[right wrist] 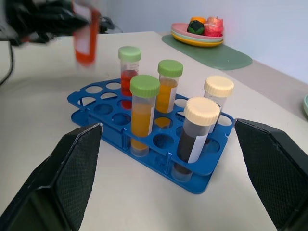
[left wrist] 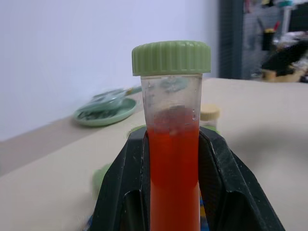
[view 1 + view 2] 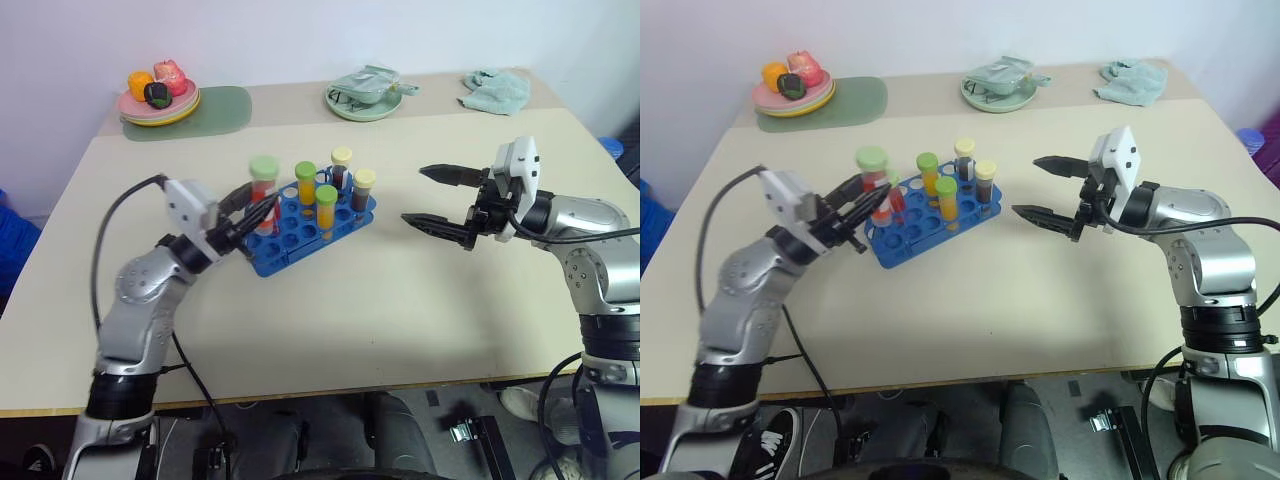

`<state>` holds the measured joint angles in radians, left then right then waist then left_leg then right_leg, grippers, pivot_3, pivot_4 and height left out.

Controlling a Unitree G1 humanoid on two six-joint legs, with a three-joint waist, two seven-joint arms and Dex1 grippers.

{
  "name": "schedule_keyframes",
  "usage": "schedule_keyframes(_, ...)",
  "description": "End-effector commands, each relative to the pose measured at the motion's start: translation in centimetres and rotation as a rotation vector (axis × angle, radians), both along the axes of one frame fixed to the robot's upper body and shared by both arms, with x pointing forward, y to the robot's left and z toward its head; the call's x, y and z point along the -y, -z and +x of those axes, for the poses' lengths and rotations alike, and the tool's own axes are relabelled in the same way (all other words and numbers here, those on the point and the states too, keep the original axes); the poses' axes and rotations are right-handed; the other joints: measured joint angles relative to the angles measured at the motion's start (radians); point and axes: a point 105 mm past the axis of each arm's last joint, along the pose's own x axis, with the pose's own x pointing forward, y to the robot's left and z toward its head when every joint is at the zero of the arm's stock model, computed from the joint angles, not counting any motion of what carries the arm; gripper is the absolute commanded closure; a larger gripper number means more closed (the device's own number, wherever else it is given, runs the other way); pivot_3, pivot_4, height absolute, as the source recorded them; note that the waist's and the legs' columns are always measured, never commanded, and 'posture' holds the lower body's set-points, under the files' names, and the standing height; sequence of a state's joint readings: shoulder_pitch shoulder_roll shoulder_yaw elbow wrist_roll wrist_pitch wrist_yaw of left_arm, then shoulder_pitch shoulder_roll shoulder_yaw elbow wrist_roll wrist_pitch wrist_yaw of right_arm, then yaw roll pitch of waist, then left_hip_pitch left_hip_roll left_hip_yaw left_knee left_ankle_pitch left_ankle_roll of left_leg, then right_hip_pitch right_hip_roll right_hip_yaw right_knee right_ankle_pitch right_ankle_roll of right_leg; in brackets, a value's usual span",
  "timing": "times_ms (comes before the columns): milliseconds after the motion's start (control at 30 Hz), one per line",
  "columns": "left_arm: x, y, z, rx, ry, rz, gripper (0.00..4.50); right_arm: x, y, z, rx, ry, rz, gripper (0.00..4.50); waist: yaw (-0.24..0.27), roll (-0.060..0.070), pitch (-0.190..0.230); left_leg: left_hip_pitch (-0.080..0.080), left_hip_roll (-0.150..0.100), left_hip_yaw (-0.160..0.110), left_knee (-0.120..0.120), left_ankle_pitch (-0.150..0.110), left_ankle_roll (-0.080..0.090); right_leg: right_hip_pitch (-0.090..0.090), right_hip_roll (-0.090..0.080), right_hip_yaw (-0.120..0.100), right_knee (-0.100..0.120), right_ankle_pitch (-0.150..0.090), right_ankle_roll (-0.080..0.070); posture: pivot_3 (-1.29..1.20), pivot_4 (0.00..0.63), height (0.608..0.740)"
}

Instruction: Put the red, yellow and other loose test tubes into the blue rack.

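My left gripper (image 3: 262, 210) is shut on a red test tube (image 2: 174, 168) with a pale green cap (image 3: 264, 166). It holds the tube roughly upright just above the left end of the blue rack (image 3: 292, 243). Several capped tubes stand in the rack: two yellow-orange ones with green caps (image 3: 326, 205), two dark ones with pale caps (image 3: 364, 188), and a red one (image 1: 129, 72). My right gripper (image 3: 417, 196) hangs open and empty a little to the right of the rack, pointing at it.
At the back left, a stack of plates (image 3: 160, 108) with toy fruit sits on a green mat (image 3: 228, 108). A pale green plate (image 3: 365, 103) holding a cloth and a teal cloth (image 3: 496, 90) lie along the back edge.
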<state>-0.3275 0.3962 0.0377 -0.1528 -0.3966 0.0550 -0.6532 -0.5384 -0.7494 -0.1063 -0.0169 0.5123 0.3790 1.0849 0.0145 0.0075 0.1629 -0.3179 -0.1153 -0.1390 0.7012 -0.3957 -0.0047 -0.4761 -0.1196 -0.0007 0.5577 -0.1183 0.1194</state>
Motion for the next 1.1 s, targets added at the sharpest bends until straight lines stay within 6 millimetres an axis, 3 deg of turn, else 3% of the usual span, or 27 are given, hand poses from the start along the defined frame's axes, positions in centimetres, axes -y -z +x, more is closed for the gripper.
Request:
schedule_keyframes(33,0.9,-0.1,0.4,0.093,0.007,0.050,3.68,0.3,-1.7,-0.4,0.062,0.010,-0.005,0.00,-0.001,0.000,0.000,0.000,0.000,0.000,0.000,0.000,0.000,0.000,0.000,0.000,0.000,0.000,0.000,0.00,0.150,0.740)
schedule_keyframes(367,2.5,3.1,1.3,0.095,0.039,0.107,3.68,1.1,-1.8,-0.8,0.063,0.044,-0.020,0.00,0.000,0.000,0.000,0.000,0.001,0.000,0.000,0.000,0.000,0.000,0.001,0.000,0.000,0.000,0.000,0.00,0.150,0.740)
schedule_keyframes(633,3.1,3.9,1.9,0.083,0.040,0.087,3.68,1.1,-2.1,-0.7,0.069,0.049,-0.024,0.00,-0.001,0.000,0.000,0.000,0.001,0.000,0.000,0.000,0.000,0.000,0.001,0.000,0.000,0.000,0.000,0.00,0.150,0.740)
schedule_keyframes(1100,2.2,4.2,0.6,0.075,0.033,0.079,3.68,1.6,-2.2,-0.5,0.074,0.063,-0.036,0.00,-0.001,0.000,-0.001,0.000,0.001,0.000,0.000,0.000,0.000,0.000,0.001,0.000,0.000,0.000,0.000,0.00,0.150,0.740)
